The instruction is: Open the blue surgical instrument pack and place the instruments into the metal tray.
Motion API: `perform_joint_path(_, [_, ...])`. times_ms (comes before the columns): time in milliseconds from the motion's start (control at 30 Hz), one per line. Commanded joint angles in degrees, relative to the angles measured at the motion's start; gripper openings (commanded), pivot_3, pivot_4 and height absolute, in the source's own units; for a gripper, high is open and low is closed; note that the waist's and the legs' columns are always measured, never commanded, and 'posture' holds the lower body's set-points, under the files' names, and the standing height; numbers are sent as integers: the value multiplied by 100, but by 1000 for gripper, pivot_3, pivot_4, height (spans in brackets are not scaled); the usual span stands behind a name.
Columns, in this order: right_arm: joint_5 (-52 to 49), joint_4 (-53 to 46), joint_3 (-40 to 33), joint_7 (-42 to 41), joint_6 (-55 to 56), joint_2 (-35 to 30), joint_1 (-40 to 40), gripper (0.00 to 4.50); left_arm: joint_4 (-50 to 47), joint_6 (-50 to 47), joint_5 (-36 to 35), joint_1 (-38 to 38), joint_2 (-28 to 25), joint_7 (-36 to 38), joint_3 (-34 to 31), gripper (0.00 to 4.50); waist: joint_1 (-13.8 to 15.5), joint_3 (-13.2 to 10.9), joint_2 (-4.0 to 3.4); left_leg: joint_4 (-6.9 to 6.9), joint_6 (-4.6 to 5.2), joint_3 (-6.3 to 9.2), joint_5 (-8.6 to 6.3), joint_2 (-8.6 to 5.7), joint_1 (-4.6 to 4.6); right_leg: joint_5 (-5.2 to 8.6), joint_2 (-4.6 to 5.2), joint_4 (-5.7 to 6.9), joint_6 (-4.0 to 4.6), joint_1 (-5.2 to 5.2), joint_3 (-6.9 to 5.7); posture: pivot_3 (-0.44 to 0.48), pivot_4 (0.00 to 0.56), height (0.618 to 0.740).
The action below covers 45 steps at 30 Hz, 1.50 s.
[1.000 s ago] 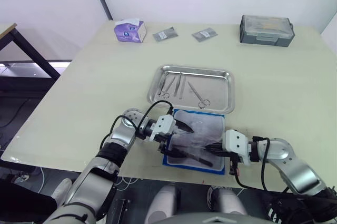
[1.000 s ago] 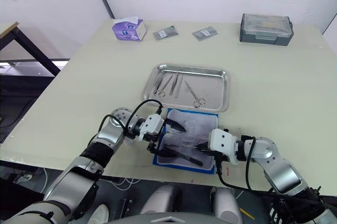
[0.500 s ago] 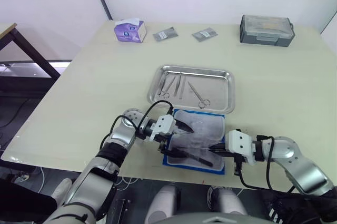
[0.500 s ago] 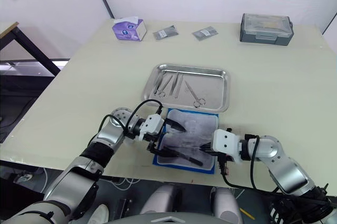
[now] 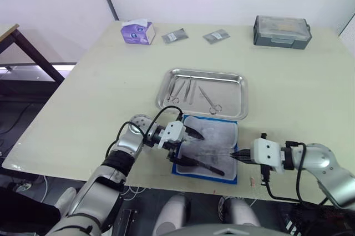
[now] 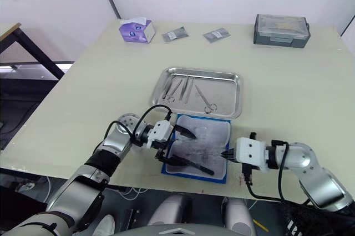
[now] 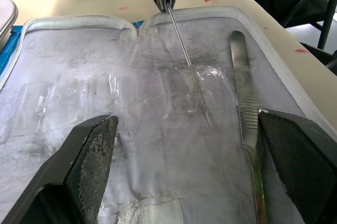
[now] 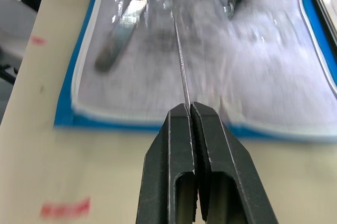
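A: While the blue surgical instrument pack (image 5: pixel 206 148) lies unfolded at the table's near edge, just in front of the metal tray (image 5: pixel 201 93), how is it kept from sliding?

B: It is pinned by the left gripper (image 5: pixel 182 146), whose jaws are spread wide, one black finger (image 7: pixel 87 167) pressed on the pale lining at each side. The hold appears intended to steady the wrap while something is drawn out of it.

A: What is carried on the right?

B: A thin silver instrument (image 8: pixel 181 61), needle-like, is pinched at one end by the right gripper (image 8: pixel 190 109), whose jaws are pressed together around it. It is held low and nearly level above the lining, its far end over the pack, probably so that it can be slid clear before being lifted to the tray.

A: What is added by the wrist views?

B: In the left wrist view a flat ridged-handled tool (image 7: pixel 245 109) is seen resting on the lining. In the left eye view several instruments (image 5: pixel 188 91) are seen already lying in the tray, which the wrist views do not reveal.
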State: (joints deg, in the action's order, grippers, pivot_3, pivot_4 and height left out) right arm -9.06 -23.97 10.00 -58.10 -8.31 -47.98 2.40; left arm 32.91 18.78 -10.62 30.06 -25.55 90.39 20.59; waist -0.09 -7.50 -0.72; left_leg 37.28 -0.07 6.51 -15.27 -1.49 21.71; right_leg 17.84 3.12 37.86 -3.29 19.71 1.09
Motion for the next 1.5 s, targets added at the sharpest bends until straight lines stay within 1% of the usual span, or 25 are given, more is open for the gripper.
perform_joint_path(33, [-237, -170, -298, -133, 226, -78, 101, 54, 303, -153, 512, -309, 42, 180, 488, 4500, -3, 0, 0, 0, 0, 1, 0, 1, 0, 0, 0, 1, 0, 0, 0, 0, 150, 734])
perform_joint_path(700, [-848, -8, -910, -474, 461, -114, 639, 54, 309, -146, 509, -299, 19, 201, 491, 4500, 1, -2, 4, 0, 0, 0, 0, 2, 0, 0, 0, 0, 0, -1, 0, 0, 150, 734])
perform_joint_path(867, [-1094, -33, -1045, -475, 385, -41, 737, 54, 290, -153, 510, -297, 22, 208, 506, 4500, 2, -3, 4, 0, 0, 0, 0, 2, 0, 0, 0, 0, 0, -1, 0, 0, 150, 734])
perform_joint_path(1100, [-1161, 41, -1312, -605, 512, -166, 976, 54, 290, -140, 511, -303, 27, 207, 510, 4500, 6, -3, 5, 0, 0, -1, 0, 2, 0, 0, 0, 0, 0, -1, 1, 0, 150, 734])
perform_joint_path(1500, [-1317, 126, -1583, -781, 542, -194, 1045, 54, 290, -126, 507, -317, 9, 210, 508, 4500, 6, -3, 4, 0, 0, -2, 0, 2, 0, 0, 0, 0, 0, -2, 1, 0, 150, 734])
